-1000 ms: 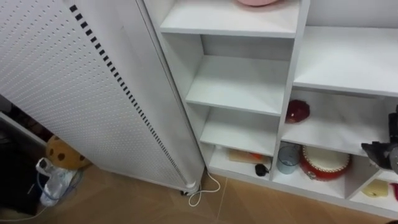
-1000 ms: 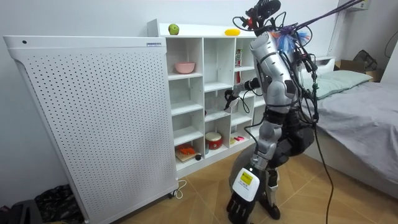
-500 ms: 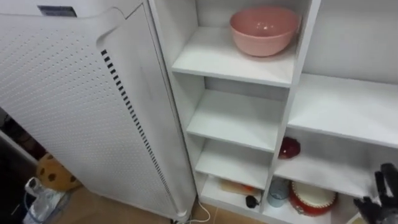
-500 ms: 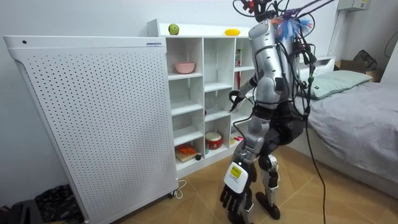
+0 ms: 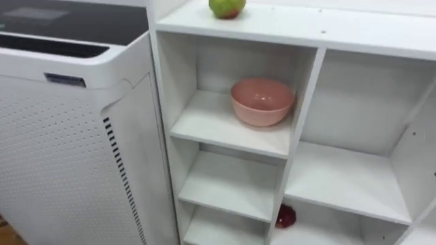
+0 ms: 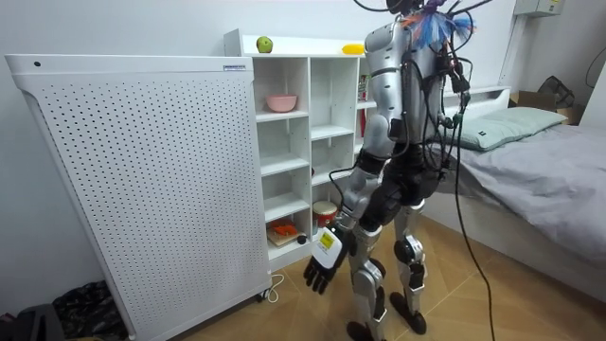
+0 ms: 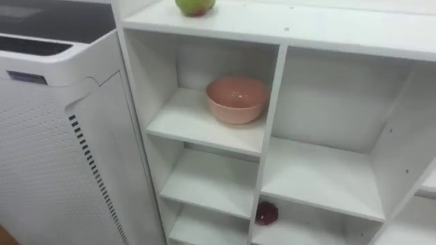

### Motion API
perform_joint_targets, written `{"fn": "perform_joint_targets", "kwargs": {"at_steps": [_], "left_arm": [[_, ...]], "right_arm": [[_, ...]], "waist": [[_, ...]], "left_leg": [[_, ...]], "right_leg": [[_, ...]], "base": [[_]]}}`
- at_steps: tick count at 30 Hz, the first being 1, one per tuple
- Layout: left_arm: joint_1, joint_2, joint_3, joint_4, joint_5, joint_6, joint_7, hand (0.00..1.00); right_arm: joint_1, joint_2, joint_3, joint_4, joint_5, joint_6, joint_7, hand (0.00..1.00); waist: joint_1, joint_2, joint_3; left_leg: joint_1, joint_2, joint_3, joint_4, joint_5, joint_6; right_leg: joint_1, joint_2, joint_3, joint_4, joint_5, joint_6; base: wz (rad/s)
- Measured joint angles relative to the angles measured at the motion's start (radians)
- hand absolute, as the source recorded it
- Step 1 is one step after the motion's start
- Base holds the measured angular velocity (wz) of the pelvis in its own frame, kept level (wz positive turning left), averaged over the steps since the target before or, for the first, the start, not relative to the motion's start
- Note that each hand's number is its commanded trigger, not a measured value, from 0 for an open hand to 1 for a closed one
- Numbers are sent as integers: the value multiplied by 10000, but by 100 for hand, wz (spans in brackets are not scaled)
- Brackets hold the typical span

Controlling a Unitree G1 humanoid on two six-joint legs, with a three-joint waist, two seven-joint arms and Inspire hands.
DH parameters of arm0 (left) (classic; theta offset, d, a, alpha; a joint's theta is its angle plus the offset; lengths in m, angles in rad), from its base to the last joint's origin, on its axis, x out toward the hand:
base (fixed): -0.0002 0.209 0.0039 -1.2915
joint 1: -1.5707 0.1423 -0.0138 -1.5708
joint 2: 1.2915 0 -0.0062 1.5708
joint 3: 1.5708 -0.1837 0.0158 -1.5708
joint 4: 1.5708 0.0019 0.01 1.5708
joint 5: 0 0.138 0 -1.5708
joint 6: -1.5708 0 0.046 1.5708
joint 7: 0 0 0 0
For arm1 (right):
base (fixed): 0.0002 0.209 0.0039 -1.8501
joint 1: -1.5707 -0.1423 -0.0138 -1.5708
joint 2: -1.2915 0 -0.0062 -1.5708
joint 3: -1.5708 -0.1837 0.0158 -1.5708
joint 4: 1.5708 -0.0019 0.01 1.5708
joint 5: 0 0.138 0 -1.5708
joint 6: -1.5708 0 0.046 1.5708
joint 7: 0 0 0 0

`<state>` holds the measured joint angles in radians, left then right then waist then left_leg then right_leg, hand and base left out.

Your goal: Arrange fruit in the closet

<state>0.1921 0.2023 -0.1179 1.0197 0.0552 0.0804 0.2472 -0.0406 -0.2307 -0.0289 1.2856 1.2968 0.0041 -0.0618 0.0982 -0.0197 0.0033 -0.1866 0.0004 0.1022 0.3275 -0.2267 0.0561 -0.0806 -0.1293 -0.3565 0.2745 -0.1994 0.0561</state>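
In the room view, my left robot hand [image 6: 319, 275] hangs slack-fingered and empty near the white open-shelved closet [image 6: 305, 142], with a grey bed [image 6: 540, 175] behind. My eyes meet the round green apple [image 5: 227, 7] on the closet's top.

the robot has straightened up, its left hand [image 6: 320, 275] swung toward the closet [image 6: 308, 142].

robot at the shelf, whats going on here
The robot stands upright facing the white shelf, next to a tall perforated panel. Its left hand hangs open by its leg, holding nothing. No fruit is being handled at this moment: a green apple and a yellow fruit sit on top of the shelf, a pink bowl sits in an upper compartment, and a dark red item lies lower down.
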Motion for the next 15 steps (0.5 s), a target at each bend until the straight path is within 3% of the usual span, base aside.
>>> {"fn": "perform_joint_targets", "kwargs": {"at_steps": [3,5,6,7,11,15], "left_arm": [[233,-37,428,13,220,8,60,0],[321,-214,1185,202,542,-1,81,0],[349,-250,1253,228,686,3,84,0],[440,-304,1375,223,857,17,85,0],[469,-353,1465,617,940,193,-47,0],[457,-380,1549,994,1160,534,-297,0]], "right_arm": [[731,151,86,41,-1673,122,-15,0],[1123,301,90,452,-3719,193,-19,0],[1223,336,93,520,-4257,234,-45,0],[1340,403,89,613,-5196,377,-88,0],[1383,540,563,657,-7749,642,-153,0],[1413,591,574,734,-8509,782,-231,0]], "waist": [[-318,-97,-45],[-479,-206,-30],[-481,-218,-6],[-530,-180,-54],[-624,-236,-1],[-674,-212,36]], "left_leg": [[702,-5,79,-444,48,-82],[1220,-5,61,-650,41,-164],[1314,9,65,-683,31,-180],[1444,25,61,-698,4,-214],[1780,95,102,-806,-16,-249],[2221,80,122,-944,-31,-261]], "right_leg": [[578,84,57,-322,20,12],[1048,160,66,-451,23,8],[1123,183,81,-473,23,8],[1259,225,156,-552,23,7],[1480,310,419,-602,30,-5],[1878,342,543,-838,83,-64]], "base": [[-11],[-6],[-7],[-7],[-13],[-6]]}}
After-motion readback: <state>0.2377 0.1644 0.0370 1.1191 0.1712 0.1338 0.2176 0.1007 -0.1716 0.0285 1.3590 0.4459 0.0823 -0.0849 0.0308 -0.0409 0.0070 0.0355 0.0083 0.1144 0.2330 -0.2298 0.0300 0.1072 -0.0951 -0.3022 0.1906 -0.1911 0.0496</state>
